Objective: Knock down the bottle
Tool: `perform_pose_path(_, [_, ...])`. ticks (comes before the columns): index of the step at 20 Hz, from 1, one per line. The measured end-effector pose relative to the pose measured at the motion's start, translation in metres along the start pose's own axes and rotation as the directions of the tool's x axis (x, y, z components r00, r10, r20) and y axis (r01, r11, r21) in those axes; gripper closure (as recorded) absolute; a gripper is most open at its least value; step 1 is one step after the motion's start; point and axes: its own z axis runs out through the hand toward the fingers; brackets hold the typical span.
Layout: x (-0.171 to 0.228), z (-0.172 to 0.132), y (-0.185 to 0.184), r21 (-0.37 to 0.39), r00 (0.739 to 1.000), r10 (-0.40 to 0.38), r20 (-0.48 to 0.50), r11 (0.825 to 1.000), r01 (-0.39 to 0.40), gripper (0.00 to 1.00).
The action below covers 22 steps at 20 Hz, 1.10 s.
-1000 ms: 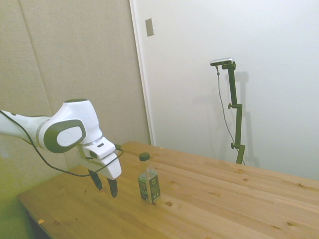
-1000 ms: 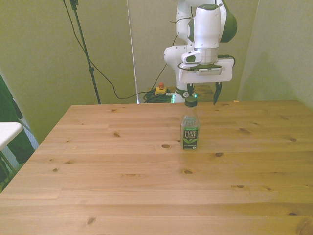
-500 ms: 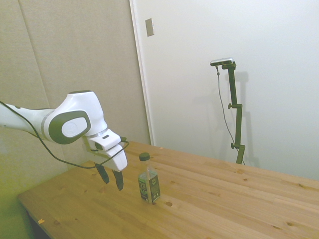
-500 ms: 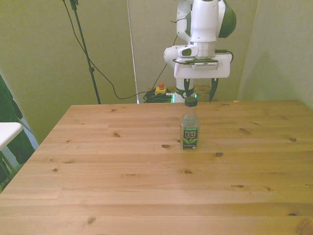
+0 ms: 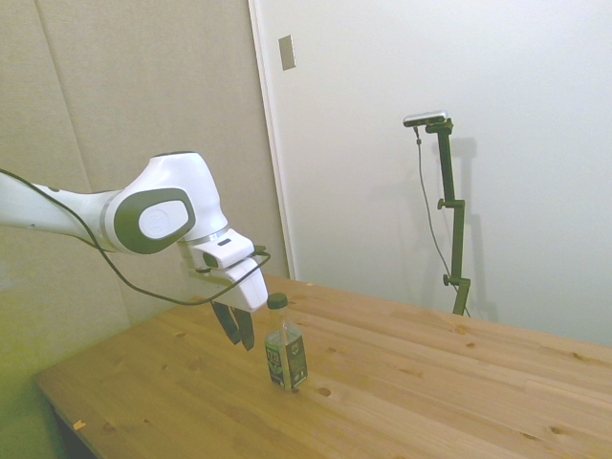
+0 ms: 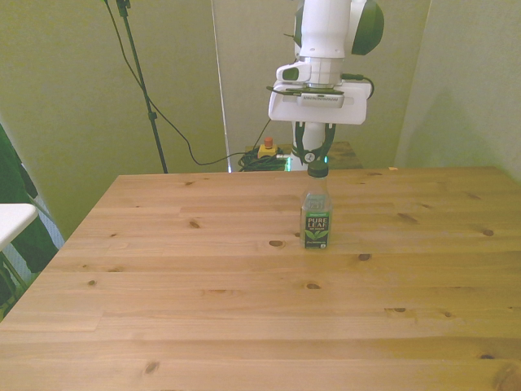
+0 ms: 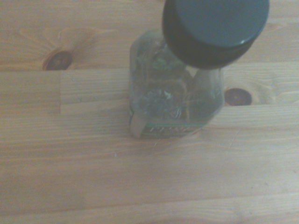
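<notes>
The jaws (image 5: 239, 330) hang narrowly parted, just beside the bottle (image 5: 285, 352) at centre-left of the side view. The front view places them behind its cap, near upper centre. The wrist view shows the round dark cap (image 7: 215, 30) above clear ribbed plastic. The surface (image 6: 203, 309) is knotted pine planking.

The room is bright with soft, even light. The front view looks yellow-green. The side view turns yellow-green at about 8 o'clock. The wrist view is blurry, mostly on the cap (image 7: 215, 29) at 1 o'clock. Shadows are faint.
</notes>
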Motion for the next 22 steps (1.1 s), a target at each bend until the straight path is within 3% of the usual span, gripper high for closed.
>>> perform_pose_path(22, [0.068,-0.008,-0.089,0.038,0.987,0.154,-0.053,0.988,-0.152,1.00])
